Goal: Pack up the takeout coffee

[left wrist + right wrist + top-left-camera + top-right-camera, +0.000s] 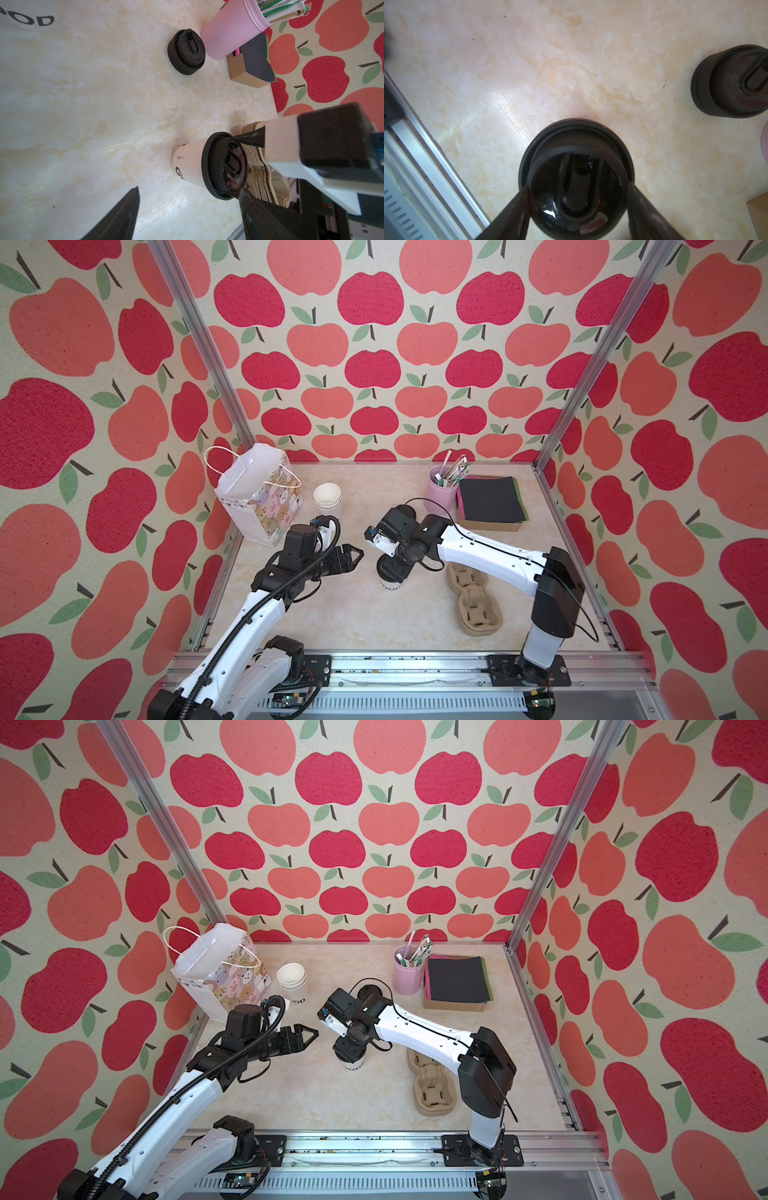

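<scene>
The takeout coffee is a white cup (391, 585) (354, 1064) (188, 162) with black lettering, standing upright mid-table with its black lid (224, 166) (577, 166) on top. My right gripper (578, 187) (388, 569) comes down from above and is shut on the lid, one finger against each side of its dome. In both top views my left gripper (353, 558) (309, 1036) (188, 189) hangs just left of the cup. It is open, points at the cup and has nothing between its fingers.
A patterned paper bag (257, 497) stands open at the back left, with a stack of white cups (328, 497) beside it. Spare black lids (370, 992) (187, 52), a pink cup of sticks (442, 489) and a napkin box (490, 502) sit behind. A pulp cup carrier (473, 601) lies right of the cup.
</scene>
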`<action>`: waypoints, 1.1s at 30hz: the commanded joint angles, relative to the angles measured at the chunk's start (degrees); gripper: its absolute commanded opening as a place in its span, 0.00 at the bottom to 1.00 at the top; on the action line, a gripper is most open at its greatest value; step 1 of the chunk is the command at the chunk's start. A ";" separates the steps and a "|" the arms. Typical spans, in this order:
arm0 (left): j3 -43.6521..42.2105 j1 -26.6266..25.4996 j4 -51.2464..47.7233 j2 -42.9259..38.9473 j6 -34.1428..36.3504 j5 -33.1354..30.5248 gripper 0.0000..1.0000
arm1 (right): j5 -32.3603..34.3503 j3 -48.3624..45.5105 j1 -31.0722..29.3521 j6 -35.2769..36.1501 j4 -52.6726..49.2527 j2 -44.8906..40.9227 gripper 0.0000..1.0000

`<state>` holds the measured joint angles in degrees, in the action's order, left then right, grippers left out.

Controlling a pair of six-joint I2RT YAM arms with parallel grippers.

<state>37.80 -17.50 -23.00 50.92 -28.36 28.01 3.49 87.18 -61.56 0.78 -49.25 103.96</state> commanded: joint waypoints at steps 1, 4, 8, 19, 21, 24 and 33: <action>-0.98 -0.42 3.28 0.45 -1.60 2.26 0.77 | -6.29 -7.22 -0.77 -3.23 -9.19 8.61 0.70; -0.98 -0.69 3.83 0.84 -1.72 3.72 0.77 | -6.22 -6.93 -0.84 -3.08 -9.11 8.95 0.70; -1.15 -0.87 4.86 2.01 -2.11 6.27 0.76 | -6.13 -6.67 -0.84 -2.82 -9.08 8.93 0.70; -3.12 -1.22 10.43 8.69 -5.41 10.77 0.52 | -5.75 -6.14 -0.84 -2.54 -9.19 8.71 0.70; -3.65 -1.40 12.18 9.49 -6.07 11.50 0.49 | -5.71 -6.05 -0.77 -2.62 -9.19 8.80 0.70; -4.31 -1.71 14.59 10.76 -7.21 12.81 0.47 | -5.86 -5.71 -0.79 -2.62 -9.19 8.97 0.70; -3.89 -3.74 17.07 16.11 -7.45 13.91 0.40 | -5.87 -4.65 -0.77 -2.23 -9.32 9.66 0.70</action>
<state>33.93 -20.64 -8.12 66.13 -35.31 40.23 3.36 87.99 -61.56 -0.08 -49.65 104.53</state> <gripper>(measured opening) 0.402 0.704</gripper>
